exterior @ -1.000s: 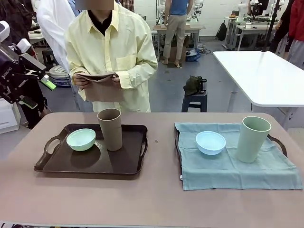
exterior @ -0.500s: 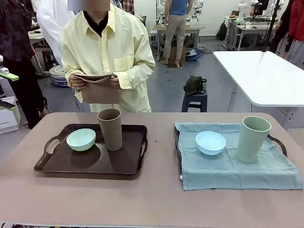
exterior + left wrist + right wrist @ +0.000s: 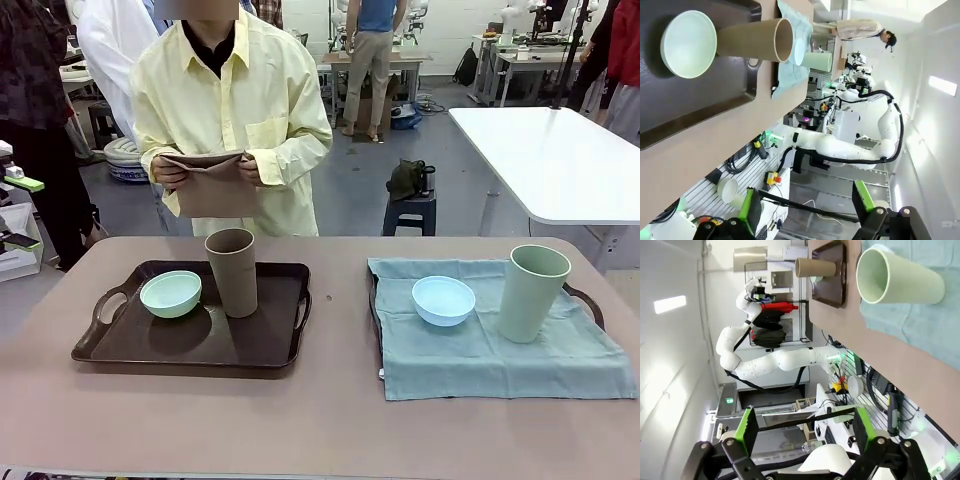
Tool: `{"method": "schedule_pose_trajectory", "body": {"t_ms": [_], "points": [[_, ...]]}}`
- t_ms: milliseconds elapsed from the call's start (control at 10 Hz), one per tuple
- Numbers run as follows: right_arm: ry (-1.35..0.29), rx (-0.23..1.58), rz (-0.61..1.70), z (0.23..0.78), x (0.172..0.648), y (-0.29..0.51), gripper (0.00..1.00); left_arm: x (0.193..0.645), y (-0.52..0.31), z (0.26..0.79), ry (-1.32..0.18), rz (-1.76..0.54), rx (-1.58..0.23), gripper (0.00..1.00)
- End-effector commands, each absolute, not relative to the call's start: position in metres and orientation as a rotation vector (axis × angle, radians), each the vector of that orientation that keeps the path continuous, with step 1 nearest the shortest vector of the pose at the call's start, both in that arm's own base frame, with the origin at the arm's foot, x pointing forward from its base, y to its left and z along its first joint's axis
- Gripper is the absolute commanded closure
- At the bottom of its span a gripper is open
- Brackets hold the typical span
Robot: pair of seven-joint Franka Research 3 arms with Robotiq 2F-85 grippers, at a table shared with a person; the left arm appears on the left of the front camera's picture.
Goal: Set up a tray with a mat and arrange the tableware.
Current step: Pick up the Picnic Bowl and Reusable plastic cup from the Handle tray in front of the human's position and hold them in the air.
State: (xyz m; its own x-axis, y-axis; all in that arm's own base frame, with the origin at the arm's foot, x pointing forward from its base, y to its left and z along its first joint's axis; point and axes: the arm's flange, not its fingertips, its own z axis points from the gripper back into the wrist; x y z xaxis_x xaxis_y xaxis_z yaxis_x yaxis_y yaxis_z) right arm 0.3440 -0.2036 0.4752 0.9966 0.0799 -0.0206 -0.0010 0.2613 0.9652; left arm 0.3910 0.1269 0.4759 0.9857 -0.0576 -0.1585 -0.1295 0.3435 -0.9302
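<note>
Brown cloth, a folded mat (image 3: 212, 185), is in the person's hands (image 3: 170, 172) at the far side of the bench (image 3: 320, 430). The dark tray (image 3: 260, 345) on the robot's left lies bare under the mint bowl (image 3: 170, 293) and the brown tumbler (image 3: 232, 272). The second tray (image 3: 590, 300) is already laid with a teal mat (image 3: 500, 360), and the light blue bowl (image 3: 443, 300) and pale green tumbler (image 3: 532, 292) stand on it.

The likely trouble, as I judge it, is the tall brown tumbler close beside the bowl. Clearing it so the mat can go underneath could tip it if it is gripped high or nudged by a finger. The limp mat could also slip or unfold if pinched by one layer at a handover.

The left pincer (image 3: 805, 210) and right pincer (image 3: 805, 432) both gape wide with nothing held. They are raised clear of the bench and well back from the trays, with wrists rolled so the bench runs sideways in their views
</note>
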Motion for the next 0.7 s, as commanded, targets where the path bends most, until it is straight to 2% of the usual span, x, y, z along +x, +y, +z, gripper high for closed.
{"method": "schedule_pose_trajectory", "body": {"t_ms": [0, 100, 600], "points": [[0.087, 1.28, 0.064, 0.48, 0.347, -0.19, 0.0, 0.386, 0.114, 0.486, 0.114, -0.008, -1.156, 0.03], [0.07, 1.306, 0.055, 0.475, 0.344, -0.204, 0.0, 0.391, 0.127, 0.476, 0.174, 0.047, -1.221, 0.03], [0.07, 1.306, 0.055, 0.475, 0.344, -0.204, 0.0, 0.391, 0.127, 0.476, 0.174, 0.047, -1.221, 0.03]]}}
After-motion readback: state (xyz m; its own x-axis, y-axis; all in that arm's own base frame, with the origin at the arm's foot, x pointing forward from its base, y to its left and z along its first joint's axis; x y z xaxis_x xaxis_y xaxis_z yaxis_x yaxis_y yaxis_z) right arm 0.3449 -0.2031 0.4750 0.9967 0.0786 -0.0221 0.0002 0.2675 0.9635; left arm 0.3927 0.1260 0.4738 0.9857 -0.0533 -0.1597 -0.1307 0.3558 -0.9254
